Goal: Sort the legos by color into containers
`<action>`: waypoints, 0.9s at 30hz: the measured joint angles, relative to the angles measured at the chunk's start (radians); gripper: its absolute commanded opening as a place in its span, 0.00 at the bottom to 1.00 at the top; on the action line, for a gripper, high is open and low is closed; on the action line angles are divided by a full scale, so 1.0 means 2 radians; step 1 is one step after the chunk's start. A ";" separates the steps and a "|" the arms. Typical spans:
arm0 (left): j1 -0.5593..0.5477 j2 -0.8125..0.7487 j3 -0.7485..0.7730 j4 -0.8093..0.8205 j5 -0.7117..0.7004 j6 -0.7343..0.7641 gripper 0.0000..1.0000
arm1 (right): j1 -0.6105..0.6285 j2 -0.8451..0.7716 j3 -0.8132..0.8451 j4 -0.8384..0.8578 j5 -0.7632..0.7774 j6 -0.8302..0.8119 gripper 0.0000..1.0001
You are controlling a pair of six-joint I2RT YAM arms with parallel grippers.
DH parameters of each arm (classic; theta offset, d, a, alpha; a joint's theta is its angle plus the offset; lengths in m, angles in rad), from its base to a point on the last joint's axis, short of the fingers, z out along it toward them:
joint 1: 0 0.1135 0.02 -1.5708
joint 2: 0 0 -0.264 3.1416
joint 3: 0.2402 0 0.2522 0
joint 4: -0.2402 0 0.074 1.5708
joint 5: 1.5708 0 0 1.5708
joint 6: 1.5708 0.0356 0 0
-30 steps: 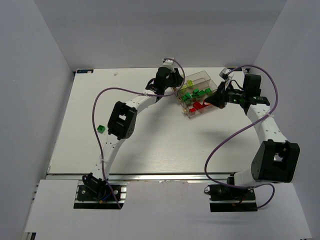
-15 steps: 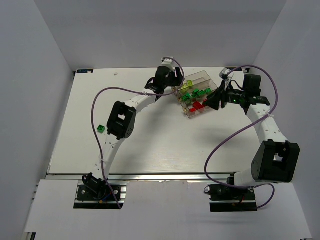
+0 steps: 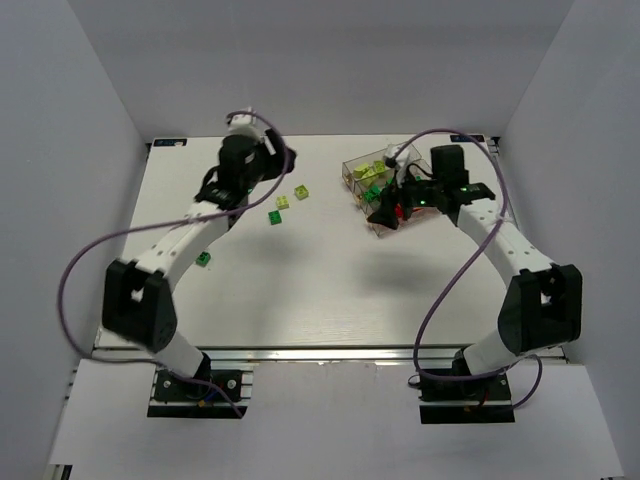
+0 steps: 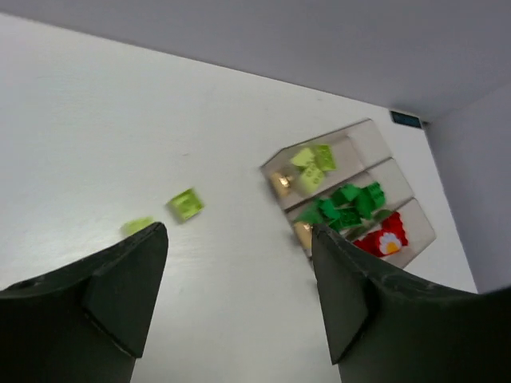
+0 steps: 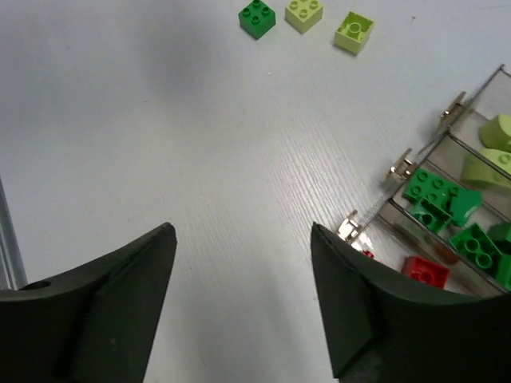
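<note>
The containers (image 3: 372, 178) are three joined clear bins at the back right of the table. In the left wrist view the containers (image 4: 399, 171) hold pale yellow-green legos (image 4: 312, 165), dark green legos (image 4: 346, 207) and red legos (image 4: 382, 240), one color per bin. Two pale bricks (image 3: 300, 192) (image 3: 284, 202) and a dark green brick (image 3: 275, 216) lie loose left of the bins. Another dark green brick (image 3: 203, 259) lies further left. My left gripper (image 3: 256, 165) hovers open and empty back left of the loose bricks. My right gripper (image 3: 381, 212) is open and empty at the bins' near-left end.
The right wrist view shows the three loose bricks (image 5: 257, 17) (image 5: 303, 12) (image 5: 354, 30) ahead, and the bins' metal-hinged ends (image 5: 403, 167) to the right. White walls close in the table (image 3: 330, 290) at the back and sides. Purple cables loop off both arms.
My left arm has swung left, away from the bins, and its gripper has opened. My right gripper has opened and moved left along the bins. Three loose bricks now show beside the bins.
</note>
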 measured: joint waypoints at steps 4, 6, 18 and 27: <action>0.025 -0.133 -0.094 -0.064 -0.054 -0.004 0.98 | 0.067 0.048 0.039 0.005 0.067 0.047 0.67; 0.022 -0.187 -0.129 -0.105 -0.069 -0.009 0.98 | 0.102 0.083 0.070 0.003 0.105 0.076 0.70; 0.019 -0.428 -0.213 -0.286 -0.150 -0.095 0.98 | 0.257 0.304 0.293 0.004 0.377 0.251 0.83; 0.019 -0.501 -0.234 -0.361 -0.176 -0.143 0.98 | 0.279 0.401 0.363 0.012 0.420 0.319 0.80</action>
